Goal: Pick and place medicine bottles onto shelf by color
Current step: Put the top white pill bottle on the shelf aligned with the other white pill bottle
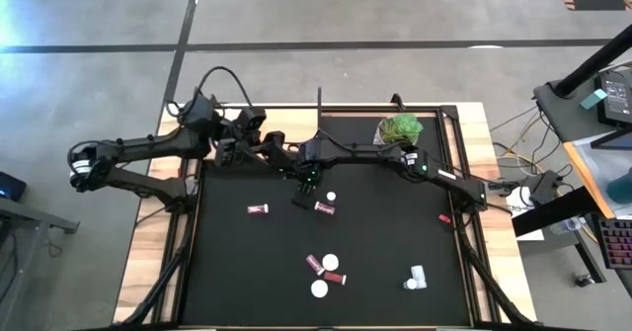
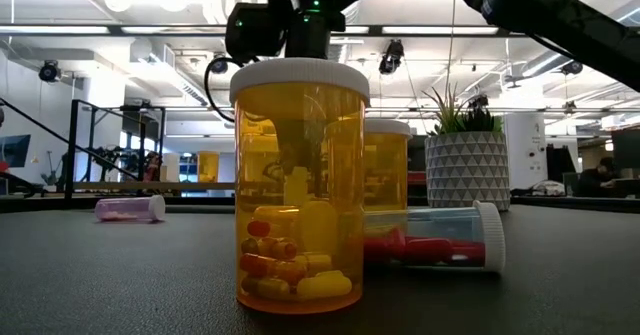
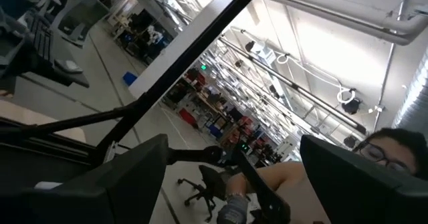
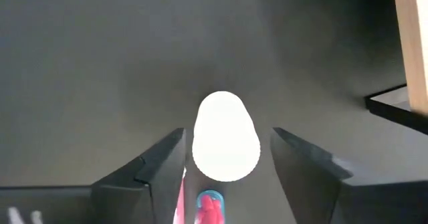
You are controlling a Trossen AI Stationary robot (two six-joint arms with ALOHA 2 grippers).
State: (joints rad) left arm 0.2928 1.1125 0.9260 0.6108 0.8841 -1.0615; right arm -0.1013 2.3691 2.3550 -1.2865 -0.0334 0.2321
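My right gripper (image 1: 304,185) hangs open over the black mat's far middle. In its wrist view its fingers (image 4: 227,134) stand on either side of an upright bottle's white cap (image 4: 225,146), with a gap on each side. A red bottle (image 4: 210,209) lies just beside that one. More bottles are on the mat: maroon ones lying (image 1: 258,209) (image 1: 326,208), a group near the front (image 1: 326,270), a white one lying (image 1: 415,278). The low view shows an upright amber bottle (image 2: 300,185) close up. My left gripper (image 1: 269,141) is open at the far left, held high and pointing up into the room (image 3: 231,144).
A white pot with a green plant (image 1: 399,129) stands at the far right of the mat. Pale wood (image 1: 148,242) shows on both sides of the mat and in the right wrist view (image 4: 411,50). A small red object (image 1: 444,217) lies at the right. A person (image 3: 394,150) shows beyond the table.
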